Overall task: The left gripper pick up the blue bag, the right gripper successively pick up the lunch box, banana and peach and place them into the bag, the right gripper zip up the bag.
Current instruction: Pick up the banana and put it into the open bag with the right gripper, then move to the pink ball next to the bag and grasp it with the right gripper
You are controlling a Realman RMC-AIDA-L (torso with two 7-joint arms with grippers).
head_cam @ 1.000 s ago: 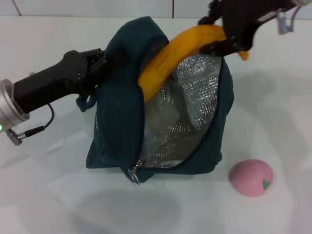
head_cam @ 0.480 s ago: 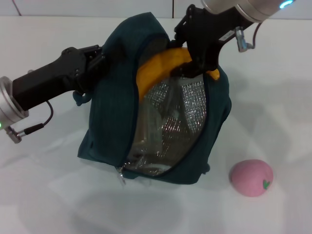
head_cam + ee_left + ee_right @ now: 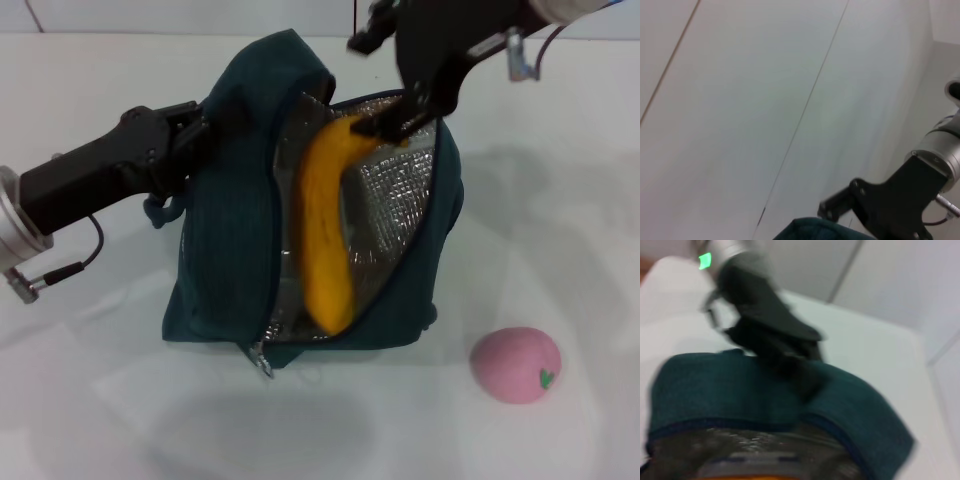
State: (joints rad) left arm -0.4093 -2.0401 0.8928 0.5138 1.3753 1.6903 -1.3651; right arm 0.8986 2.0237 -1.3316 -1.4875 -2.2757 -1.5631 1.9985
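Note:
The blue bag (image 3: 230, 250) stands open on the white table, its silver lining showing. My left gripper (image 3: 203, 125) comes in from the left and is shut on the bag's upper left edge; it also shows in the right wrist view (image 3: 772, 335) above the bag (image 3: 740, 390). My right gripper (image 3: 400, 118) is over the bag's top rim, opening at the upper end of the banana (image 3: 325, 230). The banana hangs steeply down inside the opening. The peach (image 3: 515, 365) lies on the table to the right of the bag. The lunch box is hidden.
The zipper pull (image 3: 262, 360) hangs at the bag's front bottom corner. The table's far edge meets a tiled wall behind the bag. The left wrist view shows the wall, the right arm (image 3: 895, 200) and a bit of bag fabric (image 3: 810, 231).
The right gripper has swung the banana from lying across the bag's top to hanging steeply down inside it. The bag has shifted slightly. The left gripper keeps its hold.

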